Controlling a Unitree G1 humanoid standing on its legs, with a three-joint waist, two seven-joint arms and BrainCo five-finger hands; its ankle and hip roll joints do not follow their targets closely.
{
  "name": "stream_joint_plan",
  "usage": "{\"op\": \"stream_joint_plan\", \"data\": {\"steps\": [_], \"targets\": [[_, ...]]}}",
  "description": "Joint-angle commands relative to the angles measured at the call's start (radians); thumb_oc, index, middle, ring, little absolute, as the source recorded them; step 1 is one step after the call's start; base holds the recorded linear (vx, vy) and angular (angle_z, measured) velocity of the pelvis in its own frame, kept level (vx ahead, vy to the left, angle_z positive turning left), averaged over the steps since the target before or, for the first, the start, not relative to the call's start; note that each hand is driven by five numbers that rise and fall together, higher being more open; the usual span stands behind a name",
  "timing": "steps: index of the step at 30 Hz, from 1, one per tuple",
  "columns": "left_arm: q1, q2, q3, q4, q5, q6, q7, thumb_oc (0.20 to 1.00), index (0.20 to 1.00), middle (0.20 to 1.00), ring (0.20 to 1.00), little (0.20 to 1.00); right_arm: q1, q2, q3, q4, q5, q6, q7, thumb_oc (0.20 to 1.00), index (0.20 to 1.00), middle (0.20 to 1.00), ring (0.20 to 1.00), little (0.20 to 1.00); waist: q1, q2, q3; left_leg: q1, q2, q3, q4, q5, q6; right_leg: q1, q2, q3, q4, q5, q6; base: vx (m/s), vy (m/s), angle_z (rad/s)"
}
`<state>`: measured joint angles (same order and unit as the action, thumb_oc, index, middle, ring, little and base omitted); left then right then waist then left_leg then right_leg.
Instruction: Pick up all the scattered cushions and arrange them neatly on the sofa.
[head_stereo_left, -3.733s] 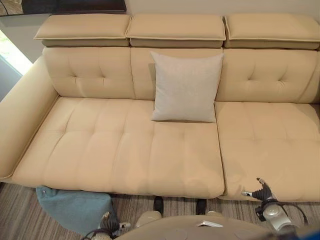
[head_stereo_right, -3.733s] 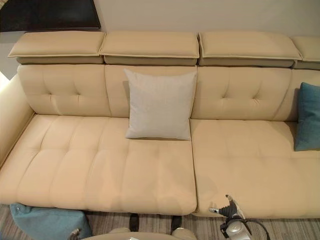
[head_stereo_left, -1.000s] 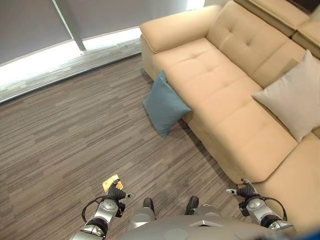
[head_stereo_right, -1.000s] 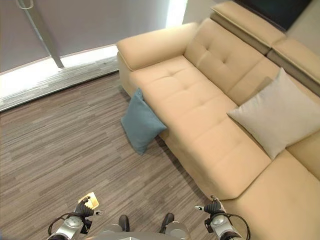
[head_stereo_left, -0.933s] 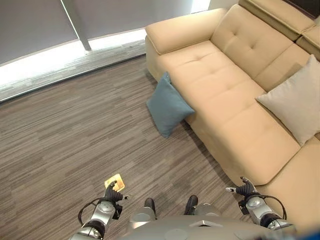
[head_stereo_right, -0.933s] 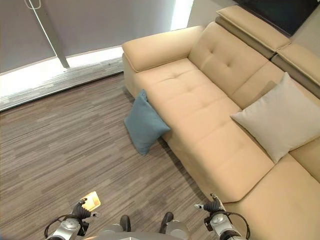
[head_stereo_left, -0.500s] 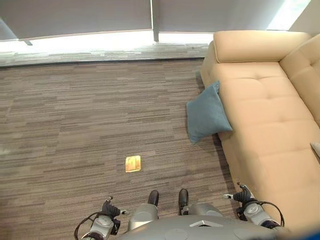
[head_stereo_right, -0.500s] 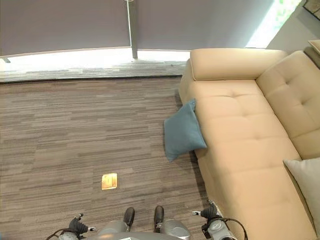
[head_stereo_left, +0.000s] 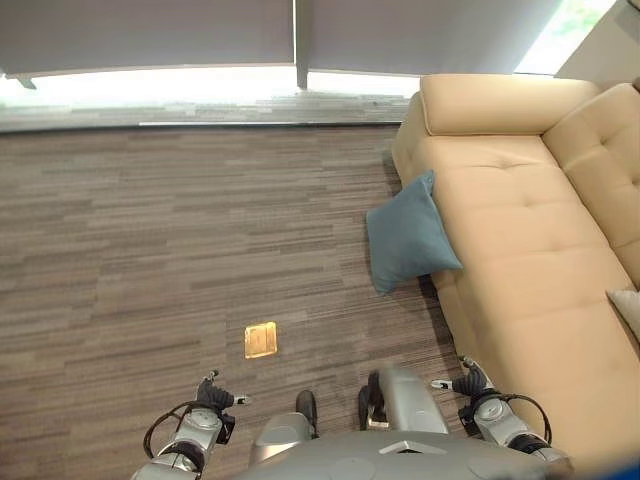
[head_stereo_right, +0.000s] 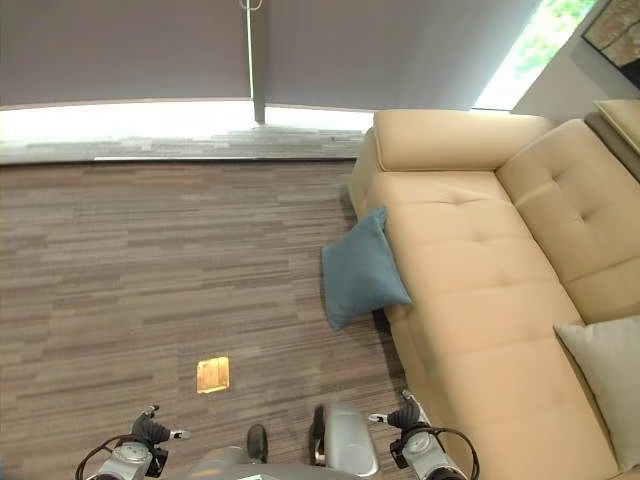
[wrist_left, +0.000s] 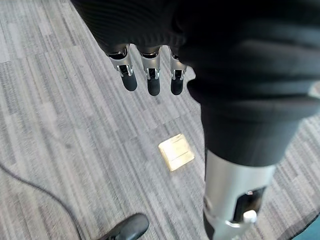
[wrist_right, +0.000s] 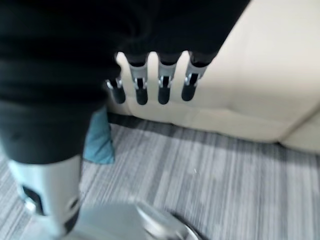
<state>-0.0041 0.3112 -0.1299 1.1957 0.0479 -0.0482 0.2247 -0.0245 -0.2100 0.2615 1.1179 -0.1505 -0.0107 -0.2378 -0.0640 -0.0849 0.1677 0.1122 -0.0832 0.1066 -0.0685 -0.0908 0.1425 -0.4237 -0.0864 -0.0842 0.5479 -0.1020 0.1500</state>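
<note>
Teal cushion (head_stereo_left: 408, 235): square, plain cloth, puffed in the middle, one corner pointing up, standing tilted on the carpeted floor (head_stereo_left: 130, 250) and leaning against the front edge of the beige sofa (head_stereo_left: 520, 230), close to its armrest end. Light grey cushion (head_stereo_right: 605, 375): plain, square, propped against the sofa's backrest near the middle of the sofa, partly cut off at the frame edge. Small brass plate (head_stereo_left: 261, 340) set flat into the floor, well apart from the teal cushion.

Left hand (wrist_left: 147, 75) hanging low over bare floor near the brass plate, fingers (wrist_left: 153, 85) straight and side by side, holding nothing. Right hand (wrist_right: 150, 85) hanging just beside the sofa's front edge, fingers (wrist_right: 163, 92) straight in a row, slightly apart, empty.
</note>
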Motion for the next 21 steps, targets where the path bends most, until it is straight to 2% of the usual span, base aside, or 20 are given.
{"op": "stream_joint_plan", "data": {"steps": [1,3,5,6,7,9,10,12,13,14,17,18,20,21], "targets": [[0.015,0.022,0.009,0.008,-0.018,-0.009,0.003,1.0,1.0,1.0,1.0,1.0,-0.029,-0.039,0.0,0.017,-0.016,0.003,-0.006,1.0,1.0,1.0,1.0,1.0,-0.015,-0.004,-0.006,-0.014,0.011,-0.08,0.027,-0.051,-0.108,0.15,0.062,-0.076,-0.353,0.124,-0.01,0.29,0.048,0.05],[0.011,0.02,0.007,0.014,-0.016,-0.011,0.0,1.0,1.0,1.0,1.0,1.0,-0.023,-0.042,-0.003,0.013,-0.021,0.003,-0.005,1.0,1.0,1.0,1.0,1.0,-0.024,-0.008,-0.002,0.004,0.003,-0.089,0.038,-0.068,-0.114,0.168,0.05,-0.126,-0.404,0.126,-0.008,0.25,0.012,0.25],[0.016,0.015,0.003,0.014,-0.003,-0.012,0.001,1.0,1.0,1.0,1.0,1.0,-0.011,-0.042,-0.007,0.014,-0.017,-0.001,-0.01,1.0,1.0,1.0,1.0,1.0,-0.03,-0.012,-0.011,0.018,-0.003,-0.101,0.045,-0.087,-0.114,0.199,0.061,-0.102,-0.426,0.12,-0.017,0.29,-0.038,0.75],[0.023,0.007,0.005,0.022,0.0,-0.011,-0.002,1.0,1.0,1.0,1.0,1.0,0.006,-0.042,-0.022,0.024,-0.011,0.0,-0.01,1.0,1.0,1.0,1.0,1.0,-0.035,-0.014,-0.043,0.031,-0.001,-0.1,0.074,-0.116,-0.14,0.238,0.056,-0.11,-0.452,0.126,-0.029,0.4,-0.078,0.9],[0.025,0.003,0.0,0.025,0.005,-0.01,-0.003,1.0,1.0,1.0,1.0,1.0,0.015,-0.042,-0.028,0.024,-0.004,-0.002,-0.011,1.0,1.0,1.0,1.0,1.0,-0.045,-0.015,-0.056,0.034,0.004,-0.098,0.098,-0.122,-0.155,0.26,0.064,-0.1,-0.471,0.121,-0.034,0.42,-0.09,0.87],[0.03,0.001,-0.005,0.016,0.01,-0.009,-0.007,1.0,1.0,1.0,1.0,1.0,0.022,-0.048,-0.034,0.022,0.003,-0.007,-0.011,1.0,1.0,1.0,1.0,1.0,-0.052,-0.016,-0.063,0.009,0.011,-0.085,0.212,-0.101,-0.19,0.305,0.071,-0.097,-0.506,0.121,-0.044,0.22,-0.062,0.64],[0.024,0.0,-0.011,-0.006,-0.006,-0.008,-0.009,1.0,1.0,1.0,1.0,1.0,0.016,-0.055,-0.037,0.026,0.022,-0.007,-0.012,1.0,1.0,1.0,1.0,1.0,-0.038,-0.032,-0.055,-0.089,0.023,-0.051,0.391,-0.064,-0.221,0.356,0.066,-0.079,-0.543,0.111,-0.06,0.2,-0.032,-0.06],[0.027,-0.001,-0.014,0.0,-0.006,-0.001,-0.012,1.0,1.0,1.0,1.0,1.0,0.009,-0.056,-0.034,0.038,0.03,-0.002,-0.015,1.0,1.0,1.0,1.0,1.0,-0.022,-0.054,-0.053,-0.164,0.049,-0.016,0.367,-0.123,-0.186,0.38,0.043,-0.059,-0.554,0.095,-0.054,0.19,0.011,-0.45],[0.028,0.0,-0.013,0.006,-0.005,0.001,-0.011,1.0,1.0,1.0,1.0,1.0,0.007,-0.056,-0.032,0.042,0.029,0.0,-0.018,1.0,1.0,1.0,1.0,1.0,-0.016,-0.06,-0.051,-0.182,0.05,-0.025,0.341,-0.123,-0.179,0.386,0.04,-0.046,-0.557,0.091,-0.052,0.14,0.039,-0.44],[0.029,0.0,-0.012,0.012,-0.003,0.001,-0.011,1.0,1.0,1.0,1.0,1.0,0.004,-0.056,-0.031,0.045,0.027,0.001,-0.017,1.0,1.0,1.0,1.0,1.0,-0.012,-0.061,-0.051,-0.195,0.052,-0.035,0.313,-0.11,-0.18,0.391,0.042,-0.037,-0.559,0.087,-0.051,0.13,0.066,-0.39],[0.03,-0.003,-0.012,0.022,-0.012,-0.001,-0.008,1.0,1.0,1.0,1.0,1.0,-0.003,-0.057,-0.023,0.049,0.02,0.002,-0.023,1.0,1.0,1.0,1.0,1.0,0.012,-0.05,-0.039,-0.249,0.071,-0.118,0.205,-0.002,-0.2,0.415,0.06,0.008,-0.551,0.059,-0.057,0.16,0.126,-0.34],[0.029,-0.007,-0.015,0.029,-0.015,-0.001,-0.009,1.0,1.0,1.0,1.0,1.0,-0.007,-0.058,-0.023,0.055,0.013,0.003,-0.024,1.0,1.0,1.0,1.0,1.0,0.017,-0.044,-0.035,-0.25,0.065,-0.147,0.183,0.008,-0.2,0.425,0.069,0.025,-0.538,0.041,-0.06,0.29,0.262,-0.77],[0.04,-0.007,-0.011,0.041,0.002,0.005,-0.012,1.0,1.0,1.0,1.0,1.0,-0.003,-0.045,-0.021,0.068,0.001,0.007,-0.022,1.0,1.0,1.0,1.0,1.0,0.015,-0.035,-0.053,-0.202,0.062,-0.13,0.137,0.011,-0.178,0.423,0.061,0.046,-0.488,0.03,-0.048,0.3,0.352,-1.22],[0.036,0.004,-0.009,0.034,0.001,0.004,-0.014,1.0,1.0,1.0,1.0,1.0,-0.011,-0.038,-0.016,0.065,0.0,0.01,-0.017,1.0,1.0,1.0,1.0,1.0,0.016,-0.028,-0.051,-0.173,0.055,-0.1,0.126,-0.001,-0.154,0.4,0.055,0.073,-0.425,0.03,-0.031,0.16,0.287,-1.01]]}}
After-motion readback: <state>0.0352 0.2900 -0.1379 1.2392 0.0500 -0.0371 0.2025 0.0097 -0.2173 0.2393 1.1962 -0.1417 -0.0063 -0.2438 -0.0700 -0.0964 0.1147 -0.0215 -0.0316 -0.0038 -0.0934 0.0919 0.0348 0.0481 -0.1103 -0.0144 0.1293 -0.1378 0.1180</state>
